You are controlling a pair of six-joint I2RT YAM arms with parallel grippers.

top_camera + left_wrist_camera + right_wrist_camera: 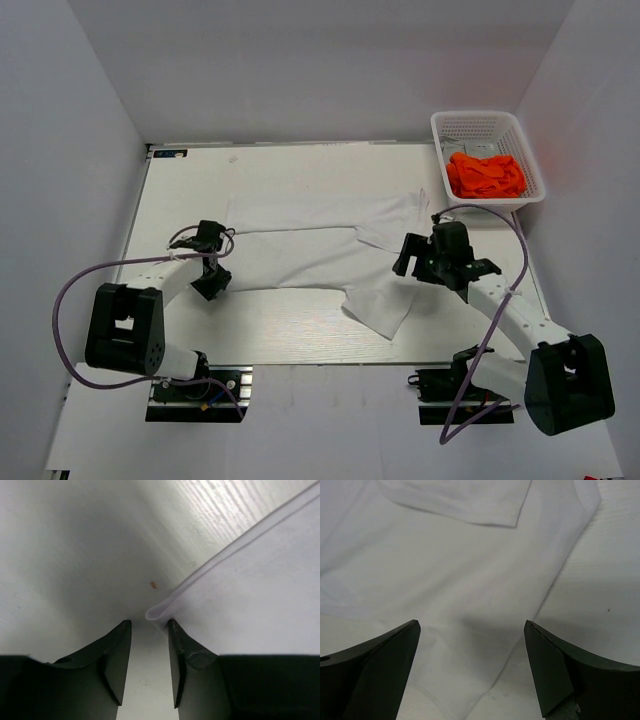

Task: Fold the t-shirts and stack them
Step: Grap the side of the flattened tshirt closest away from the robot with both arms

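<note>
Okay, white t-shirt (310, 255) lies flat on desk (300, 330), smooth, both sleeves splayed. My left fingers (117, 650) slightly apart, its hem corner at their tip; right fingers (380, 665) spread wide above it.

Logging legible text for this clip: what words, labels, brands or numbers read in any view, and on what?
No text can be read in any view.
Dark tag at the table's far left corner: too small to read.
White t-shirt, orange t-shirt, basket: no print shows.
</note>
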